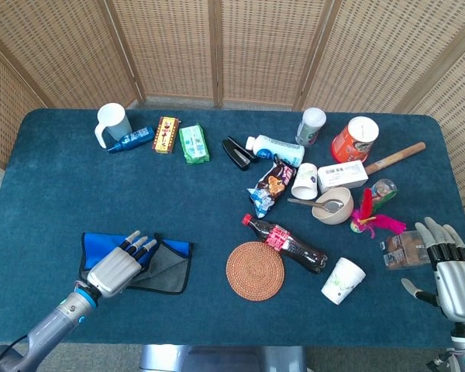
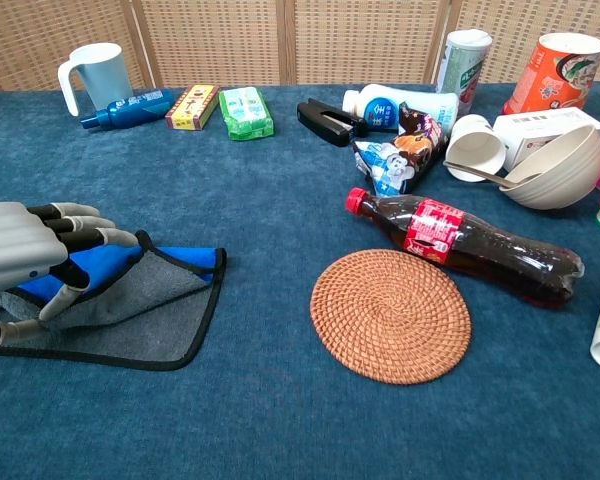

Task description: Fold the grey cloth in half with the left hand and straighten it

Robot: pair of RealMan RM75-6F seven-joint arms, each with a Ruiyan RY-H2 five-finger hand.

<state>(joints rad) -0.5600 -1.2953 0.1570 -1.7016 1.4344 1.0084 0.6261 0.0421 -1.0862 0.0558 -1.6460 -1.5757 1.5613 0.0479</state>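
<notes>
Blue table (image 1: 54, 194), left hand (image 1: 118, 265) hiding part of grey cloth (image 1: 169, 267).

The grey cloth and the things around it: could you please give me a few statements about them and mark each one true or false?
1. The left hand is over the grey cloth. True.
2. The cola bottle stands upright. False: it lies on its side, behind the woven coaster in the chest view.
3. The cloth shows a blue side under its grey flap. True.
4. The right hand holds the paper cup. False: it is apart from the cup, near the table's right edge, fingers spread and holding nothing.
5. The white mug sits beside the coaster. False: it stands at the far left of the table, next to a blue bottle.
</notes>
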